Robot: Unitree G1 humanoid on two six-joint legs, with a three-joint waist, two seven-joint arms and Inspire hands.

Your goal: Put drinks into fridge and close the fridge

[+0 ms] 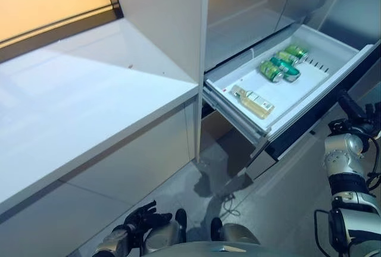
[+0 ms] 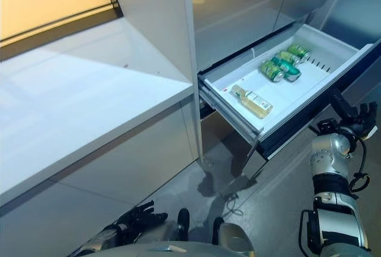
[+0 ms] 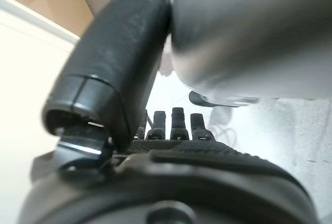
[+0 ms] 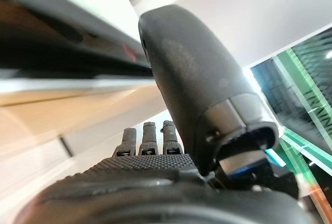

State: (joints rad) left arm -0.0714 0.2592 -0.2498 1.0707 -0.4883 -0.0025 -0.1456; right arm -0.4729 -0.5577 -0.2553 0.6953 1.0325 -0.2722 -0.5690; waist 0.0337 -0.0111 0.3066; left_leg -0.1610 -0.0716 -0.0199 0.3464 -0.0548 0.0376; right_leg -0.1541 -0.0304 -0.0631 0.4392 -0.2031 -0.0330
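The fridge's white drawer [image 1: 297, 90] stands pulled out at the upper right. In it lie green cans [image 1: 280, 65] side by side towards the back and a bottle of pale yellow drink [image 1: 253, 101] nearer the front. My right hand [image 1: 352, 109] is open and empty, its fingers straight, just below and beside the drawer's dark front panel [image 1: 324, 111]; I cannot tell if it touches it. It also shows in the right wrist view [image 4: 150, 167]. My left hand [image 1: 140, 216] hangs low at the bottom left, open and empty, and shows in the left wrist view [image 3: 171, 146].
A long white counter [image 1: 89, 102] runs along the left, ending at a white upright panel [image 1: 172, 25] beside the fridge. Grey floor [image 1: 196, 179] lies under the open drawer. The fridge's upper doors [image 1: 256, 1] are shut.
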